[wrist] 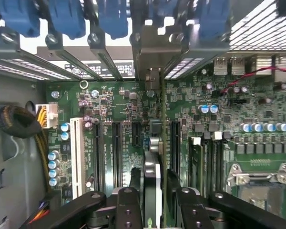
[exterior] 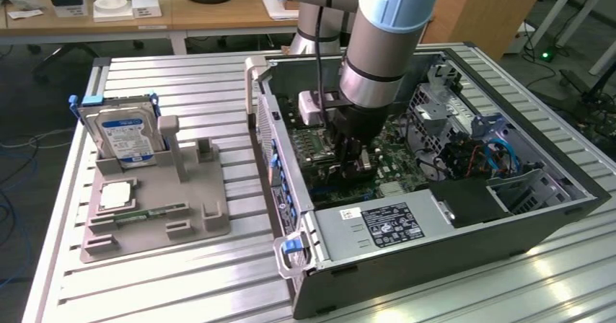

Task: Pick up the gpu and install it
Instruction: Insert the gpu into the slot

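At the bottom middle of the wrist view, the gpu (wrist: pixel 151 191) is seen edge-on between the tool's (wrist: pixel 152 202) part-open fingers (wrist: pixel 128 210), over the motherboard (wrist: pixel 119 109) slots, and could tip if not seated.

Robotics lab or workshop, slatted aluminium workbench (exterior: pixel 192 280), open computer case (exterior: pixel 433 215) with motherboard (wrist: pixel 133 119), grey parts fixture (exterior: pixel 154 215), wooden desks (exterior: pixel 144 16), cables on floor
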Robot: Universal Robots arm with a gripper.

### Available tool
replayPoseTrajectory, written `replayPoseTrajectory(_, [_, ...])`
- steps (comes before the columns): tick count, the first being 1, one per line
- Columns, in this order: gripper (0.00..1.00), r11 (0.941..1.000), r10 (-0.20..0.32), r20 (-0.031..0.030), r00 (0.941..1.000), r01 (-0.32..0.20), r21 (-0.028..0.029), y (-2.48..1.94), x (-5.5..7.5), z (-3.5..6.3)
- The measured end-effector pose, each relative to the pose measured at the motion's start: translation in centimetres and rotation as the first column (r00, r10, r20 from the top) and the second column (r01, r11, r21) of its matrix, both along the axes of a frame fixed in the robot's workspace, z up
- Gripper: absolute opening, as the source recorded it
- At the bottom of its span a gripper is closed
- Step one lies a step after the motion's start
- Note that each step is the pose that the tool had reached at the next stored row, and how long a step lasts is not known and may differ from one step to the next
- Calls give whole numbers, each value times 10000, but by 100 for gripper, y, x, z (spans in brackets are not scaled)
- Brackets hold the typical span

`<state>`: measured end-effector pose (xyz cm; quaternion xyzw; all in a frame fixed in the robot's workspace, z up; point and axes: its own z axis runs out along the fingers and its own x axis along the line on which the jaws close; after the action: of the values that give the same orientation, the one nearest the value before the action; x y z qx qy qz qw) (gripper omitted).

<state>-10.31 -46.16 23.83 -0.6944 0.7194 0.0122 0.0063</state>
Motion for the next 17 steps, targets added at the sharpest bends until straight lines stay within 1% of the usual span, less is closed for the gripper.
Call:
replayPoseTrajectory(7, [35,10000,0,24,10000,0,0,0,0,241])
replayPoseTrajectory(9, [35,10000,0,35,10000,0,0,0,0,284])
replayPoseTrajectory(14, [33,10000,0,41,10000,0,1,0,0,295])
replayPoseTrajectory(16, [20,10000,-1,41,10000,1,0,0,0,298])
replayPoseTrajectory(17, [20,10000,-1,41,10000,1,0,0,0,299])
